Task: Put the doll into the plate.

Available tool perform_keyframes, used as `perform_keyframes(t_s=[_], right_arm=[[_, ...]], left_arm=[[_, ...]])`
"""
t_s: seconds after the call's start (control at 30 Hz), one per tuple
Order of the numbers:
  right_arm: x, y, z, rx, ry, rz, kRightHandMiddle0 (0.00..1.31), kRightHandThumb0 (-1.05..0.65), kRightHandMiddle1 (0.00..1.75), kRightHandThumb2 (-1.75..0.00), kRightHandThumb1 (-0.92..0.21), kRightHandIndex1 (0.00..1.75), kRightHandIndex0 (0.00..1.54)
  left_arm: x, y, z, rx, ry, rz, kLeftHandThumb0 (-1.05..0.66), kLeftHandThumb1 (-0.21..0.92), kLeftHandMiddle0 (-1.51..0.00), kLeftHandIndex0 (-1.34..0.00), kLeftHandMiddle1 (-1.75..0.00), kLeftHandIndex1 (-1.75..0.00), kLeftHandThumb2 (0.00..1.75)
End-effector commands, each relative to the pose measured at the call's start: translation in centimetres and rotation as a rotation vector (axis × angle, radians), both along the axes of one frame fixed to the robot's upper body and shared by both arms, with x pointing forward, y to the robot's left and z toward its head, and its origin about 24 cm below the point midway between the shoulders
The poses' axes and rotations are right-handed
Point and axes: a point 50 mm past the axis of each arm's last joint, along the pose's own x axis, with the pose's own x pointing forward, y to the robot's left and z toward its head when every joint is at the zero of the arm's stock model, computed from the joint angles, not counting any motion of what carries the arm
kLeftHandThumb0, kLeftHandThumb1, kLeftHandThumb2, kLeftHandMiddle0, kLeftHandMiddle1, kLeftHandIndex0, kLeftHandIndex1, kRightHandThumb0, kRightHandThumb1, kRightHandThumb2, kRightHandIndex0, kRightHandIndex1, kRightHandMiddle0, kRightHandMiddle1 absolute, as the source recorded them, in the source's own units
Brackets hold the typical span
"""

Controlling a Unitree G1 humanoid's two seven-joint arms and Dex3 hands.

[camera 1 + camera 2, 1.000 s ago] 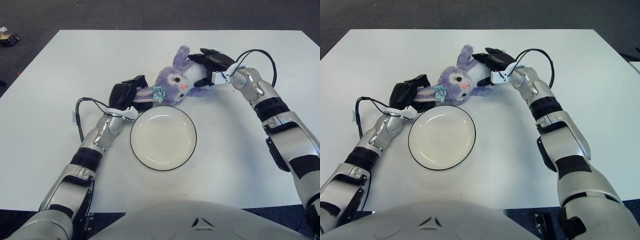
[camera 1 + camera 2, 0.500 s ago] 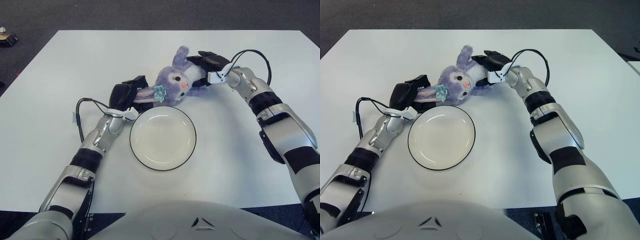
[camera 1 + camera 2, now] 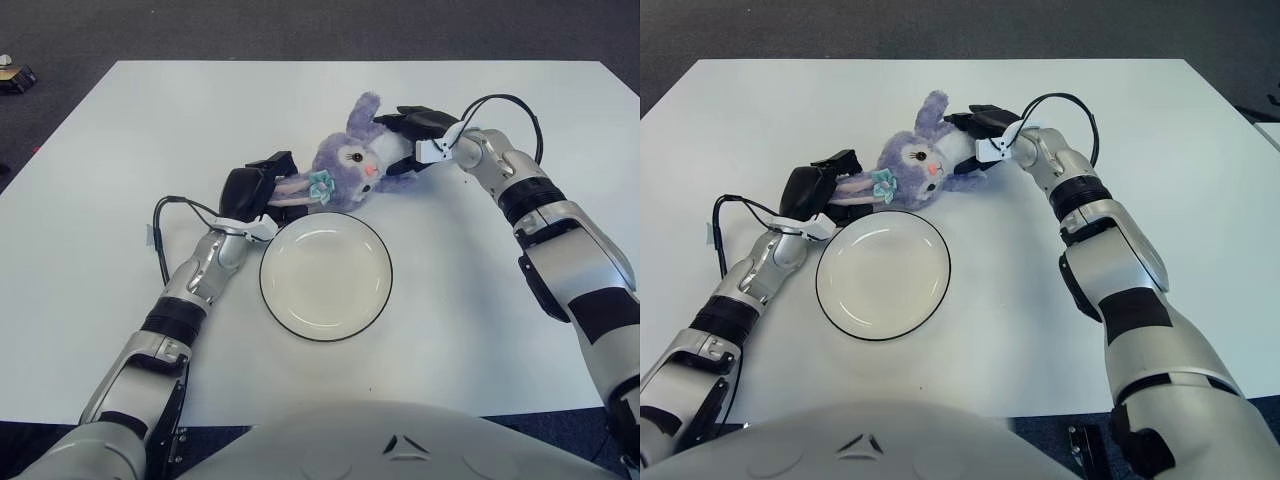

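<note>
Lying on the counter [image 3: 120, 140] just behind the empty plate [image 3: 326, 276], the soft, light doll [image 3: 345, 165] is gripped at the ears by left hand, fingers curled around plush, with right hand open at its body.

Both arms were silver-grey metal with black joint bands; the left hand [image 3: 250, 188] and right hand [image 3: 420, 127] were black, each trailing a looping black cable.
</note>
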Motion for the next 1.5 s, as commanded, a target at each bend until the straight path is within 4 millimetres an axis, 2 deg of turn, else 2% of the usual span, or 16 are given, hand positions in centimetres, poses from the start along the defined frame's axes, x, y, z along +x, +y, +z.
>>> perform_keyframes(t_s=[0.0, 0.07, 0.17, 0.2, 0.27, 0.33, 0.47, 0.53, 0.57, 0.6, 0.67, 0.73, 0.87, 0.97, 1.23, 1.47], right_arm=[[-1.0, -0.5, -3.6, -0.168, 0.046, -0.005, 0.48, -0.73, 0.09, -0.1, -0.91, 0.04, 0.27], [-1.1, -0.4, -3.7, -0.196, -0.008, 0.003, 0.65, -0.64, 0.13, -0.04, -0.9, 0.06, 0.44], [-1.1, -0.3, -3.9, -0.216, -0.049, 0.008, 0.77, -0.58, 0.17, -0.01, -0.89, 0.1, 0.57], [-1.2, -0.2, -4.0, -0.227, -0.07, 0.012, 0.76, -0.54, 0.37, -0.02, -0.89, 0.12, 0.61], [-1.2, 0.0, -4.2, -0.237, -0.097, 0.016, 0.74, -0.45, 0.85, -0.03, -0.91, 0.69, 0.44], [-1.2, 0.0, -4.2, -0.214, -0.111, 0.002, 0.74, -0.42, 1.01, -0.03, -0.91, 0.92, 0.37], [-1.2, -0.1, -4.2, -0.101, -0.144, -0.043, 0.73, -0.39, 1.14, -0.03, -0.92, 1.13, 0.34], [-1.3, -0.5, -4.2, 0.017, -0.166, -0.079, 0.73, -0.2, 1.18, -0.08, -0.9, 1.14, 0.46], [-1.4, -0.7, -4.2, 0.052, -0.173, -0.088, 0.71, -0.13, 1.23, -0.32, -0.77, 1.2, 0.52], [-1.4, -0.9, -4.2, 0.077, -0.177, -0.089, 0.7, -0.1, 1.27, -0.43, -0.71, 1.24, 0.54], [-1.4, -1.1, -4.2, 0.104, -0.184, -0.089, 0.64, -0.04, 1.44, -0.88, -0.49, 1.46, 0.56], [-1.4, -1.1, -4.2, 0.111, -0.186, -0.088, 0.62, -0.02, 1.51, -1.03, -0.41, 1.53, 0.56], [-1.4, -1.4, -4.1, 0.114, -0.195, -0.081, 0.55, 0.0, 1.68, -1.3, -0.25, 1.58, 0.68], [-1.4, -1.4, -4.0, 0.12, -0.198, -0.077, 0.54, 0.0, 1.72, -1.39, -0.2, 1.61, 0.71], [-1.6, -1.7, -3.8, 0.16, -0.214, -0.069, 0.53, 0.0, 1.75, -1.45, -0.18, 1.68, 0.69], [-1.6, -2.0, -3.6, 0.198, -0.246, -0.072, 0.52, 0.0, 1.75, -1.4, -0.19, 1.56, 0.75]], left_arm=[[-0.1, 0.2, -0.4, 0.017, 0.015, 0.0, 0.06, 0.48, -0.86, -0.67, -1.75, -1.75, 0.83], [-0.1, 0.2, -0.4, 0.017, 0.015, 0.001, 0.06, 0.48, -0.86, -0.67, -1.75, -1.75, 0.83], [-0.1, 0.2, -0.4, 0.017, 0.015, 0.001, 0.06, 0.48, -0.86, -0.67, -1.75, -1.75, 0.83], [-0.1, 0.2, -0.4, 0.017, 0.014, 0.001, 0.06, 0.48, -0.86, -0.67, -1.75, -1.75, 0.83], [-0.1, 0.3, -0.4, 0.016, 0.013, 0.001, 0.06, 0.48, -0.86, -0.67, -1.75, -1.75, 0.83], [-0.1, 0.3, -0.4, 0.015, 0.011, 0.001, 0.06, 0.48, -0.86, -0.67, -1.75, -1.75, 0.83], [-0.1, 0.3, -0.3, 0.013, 0.009, 0.001, 0.07, 0.48, -0.86, -0.67, -1.75, -1.75, 0.84], [-0.1, 0.3, -0.3, 0.011, 0.008, 0.002, 0.07, 0.48, -0.86, -0.67, -1.75, -1.75, 0.84], [-0.1, 0.3, -0.3, 0.011, 0.007, 0.002, 0.07, 0.48, -0.86, -0.67, -1.75, -1.75, 0.84], [-0.1, 0.3, -0.3, 0.011, 0.007, 0.003, 0.07, 0.48, -0.86, -0.67, -1.75, -1.75, 0.84], [-0.1, 0.3, -0.3, 0.011, 0.007, 0.004, 0.07, 0.48, -0.86, -0.67, -1.75, -1.75, 0.84], [-0.1, 0.3, -0.3, 0.011, 0.007, 0.004, 0.07, 0.48, -0.86, -0.67, -1.75, -1.75, 0.84], [-0.1, 0.3, -0.3, 0.011, 0.006, 0.004, 0.07, 0.48, -0.86, -0.67, -1.75, -1.75, 0.84], [-0.1, 0.4, -0.2, 0.011, 0.005, 0.004, 0.07, 0.48, -0.86, -0.67, -1.75, -1.75, 0.84], [0.0, 0.4, -0.2, 0.009, 0.004, 0.006, 0.07, 0.48, -0.86, -0.67, -1.75, -1.75, 0.84], [0.0, 0.5, -0.2, 0.004, 0.003, 0.009, 0.07, 0.48, -0.86, -0.67, -1.75, -1.75, 0.85]])
